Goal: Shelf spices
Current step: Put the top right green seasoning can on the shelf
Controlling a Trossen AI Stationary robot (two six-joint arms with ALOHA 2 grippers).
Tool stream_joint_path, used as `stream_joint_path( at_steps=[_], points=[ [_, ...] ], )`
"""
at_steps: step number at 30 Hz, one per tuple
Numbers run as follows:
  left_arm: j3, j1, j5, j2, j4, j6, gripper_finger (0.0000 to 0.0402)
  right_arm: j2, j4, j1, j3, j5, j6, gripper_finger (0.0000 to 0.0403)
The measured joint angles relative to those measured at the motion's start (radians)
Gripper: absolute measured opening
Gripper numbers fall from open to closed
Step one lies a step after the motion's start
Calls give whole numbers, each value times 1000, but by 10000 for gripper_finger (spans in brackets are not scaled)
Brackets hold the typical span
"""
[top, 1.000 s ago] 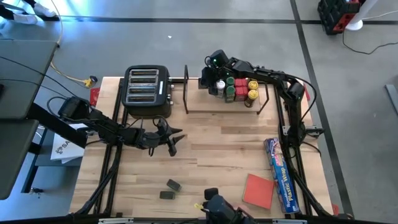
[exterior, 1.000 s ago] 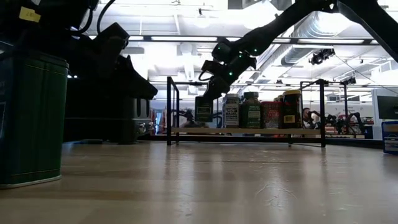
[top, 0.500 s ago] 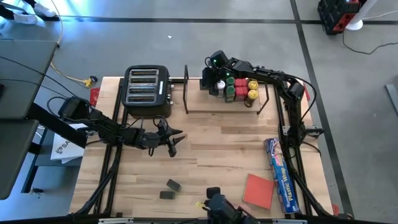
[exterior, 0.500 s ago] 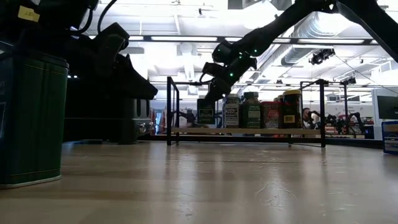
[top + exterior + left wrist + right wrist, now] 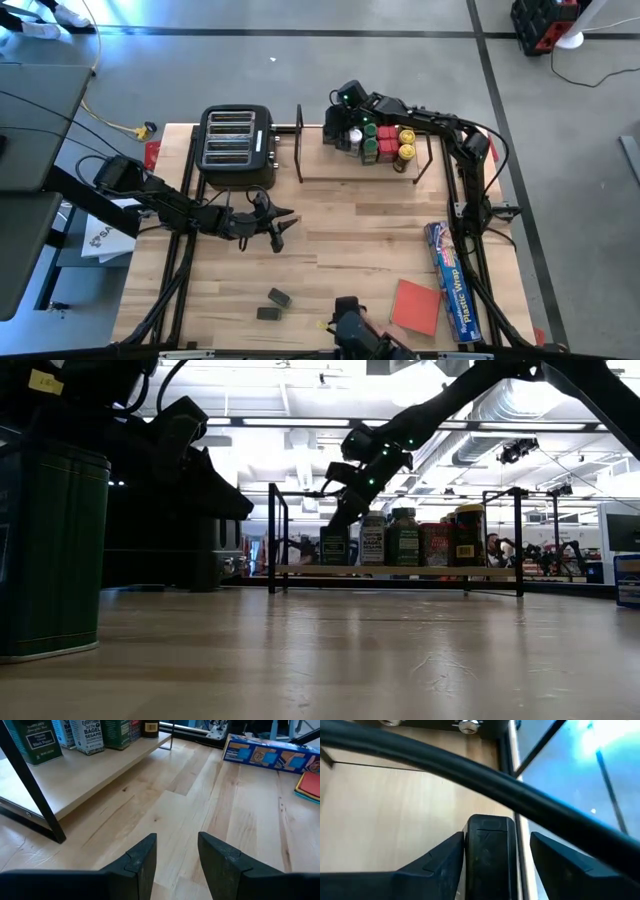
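Note:
The shelf (image 5: 299, 145) stands at the table's far side, and several spices (image 5: 385, 140) stand in a row on its wooden board (image 5: 400, 571). A dark tin (image 5: 333, 546) stands upright on the board at the row's left end. My right gripper (image 5: 340, 125) hovers over it, open, one finger (image 5: 445, 865) on each side of the tin's top (image 5: 490, 855). My left gripper (image 5: 278, 225) waits open and empty (image 5: 177, 855) over the table's left middle. Two small black spices (image 5: 273, 304) lie near the front edge.
A black toaster (image 5: 238, 148) stands left of the shelf. A blue plastic-wrap box (image 5: 450, 280) and a red square pad (image 5: 416, 305) lie at the right front. A large green tin (image 5: 50, 550) fills the low view's left.
My right gripper has opened and let go of the dark tin. The tin has sunk a little and shifted toward the row of jars, and now stands on the shelf board. The gripper stays just above it.

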Motion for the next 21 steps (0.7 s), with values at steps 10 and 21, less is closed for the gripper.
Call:
stream_joint_path(
  at_steps=[10, 21],
  points=[
    [0, 0, 0, 0, 0, 0, 138, -7, -3, 0, 0, 59, -33, 224],
    [0, 0, 0, 0, 0, 0, 138, -17, 7, 23, 0, 109, -91, 224]
  ],
)
